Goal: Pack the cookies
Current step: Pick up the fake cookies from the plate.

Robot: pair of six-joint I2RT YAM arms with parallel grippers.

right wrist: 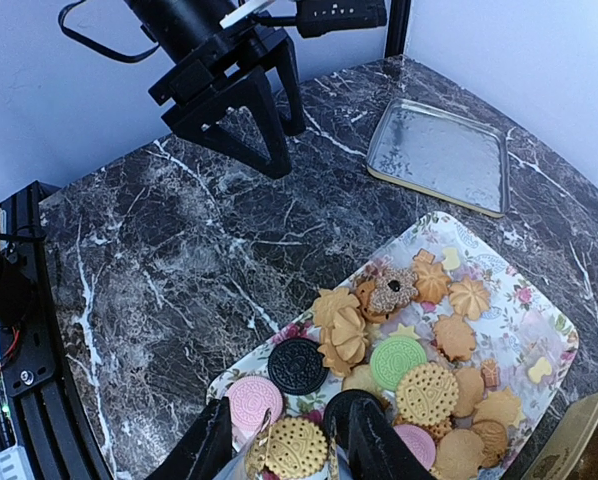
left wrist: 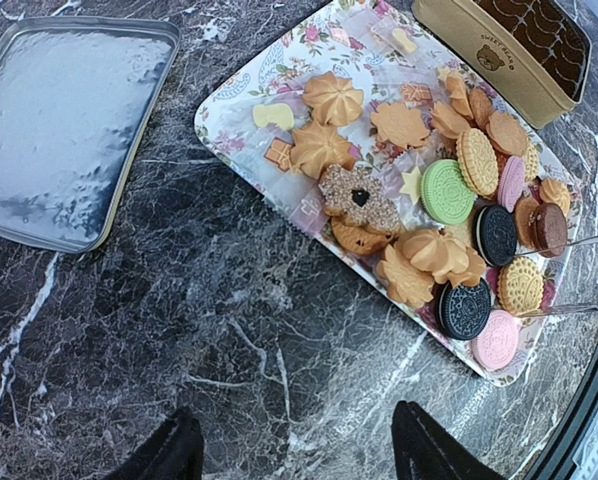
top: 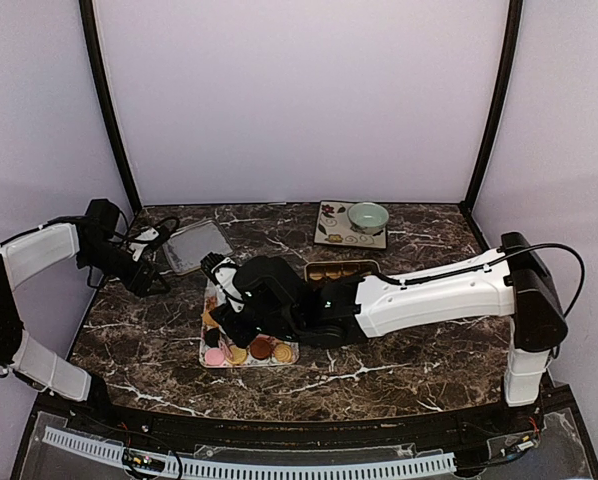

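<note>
Here, the cookies (right wrist: 399,365) lie on a flowery tray (left wrist: 279,65) beside the gold tin (left wrist: 484,55). The right gripper (right wrist: 289,450) straddles a round golden biscuit (right wrist: 297,440); whether it already pinches cannot be told. The left gripper (left wrist: 299,450) hangs nearby, jaws apart, empty. This looks like the pick, so next comes a firm grip, then a lift toward the tin.

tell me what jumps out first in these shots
A flowery tray heaped with colourful cookies sits in the middle of the dark marble table. The right gripper hangs low over its near end, straddling a round golden cookie, while the left gripper hovers open over bare marble to the left.
</note>
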